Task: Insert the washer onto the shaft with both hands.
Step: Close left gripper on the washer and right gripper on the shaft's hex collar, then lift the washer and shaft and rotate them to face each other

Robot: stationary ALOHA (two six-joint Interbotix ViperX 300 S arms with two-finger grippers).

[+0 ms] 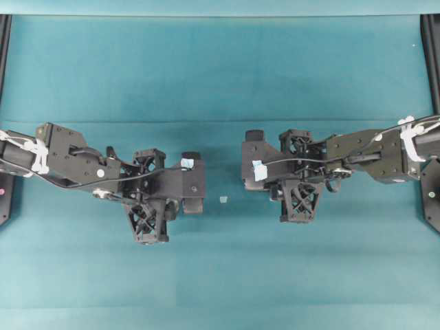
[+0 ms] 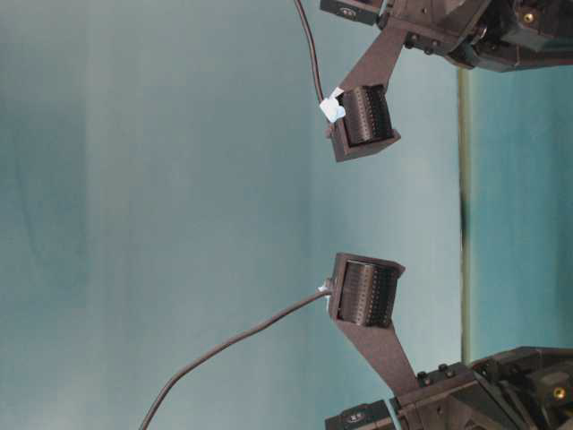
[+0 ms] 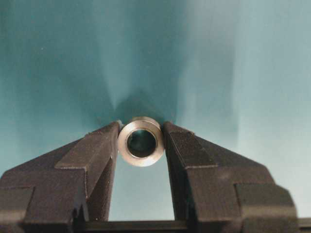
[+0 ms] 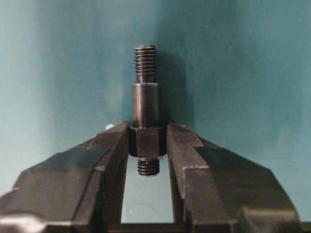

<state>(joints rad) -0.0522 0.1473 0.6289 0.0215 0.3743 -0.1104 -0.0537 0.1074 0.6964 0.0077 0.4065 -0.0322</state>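
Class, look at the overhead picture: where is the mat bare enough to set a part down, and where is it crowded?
Bare: the mat beyond both arms, and the strip in front of them. The gap between the left gripper and right gripper holds only a tape scrap. Crowded: the middle band.

Teal table cover point(image 1: 220, 69); small pale tape scrap point(image 1: 223, 199) mid-table.

The washer point(image 3: 141, 141) is a chunky silver ring with its round hole facing the left wrist camera, pinched at its sides between the left gripper's point(image 3: 141, 145) jaws. The shaft point(image 4: 146, 108) is dark grey and stepped, threaded at both ends, gripped at its thick collar by the right gripper point(image 4: 147, 141), threaded tip pointing away.
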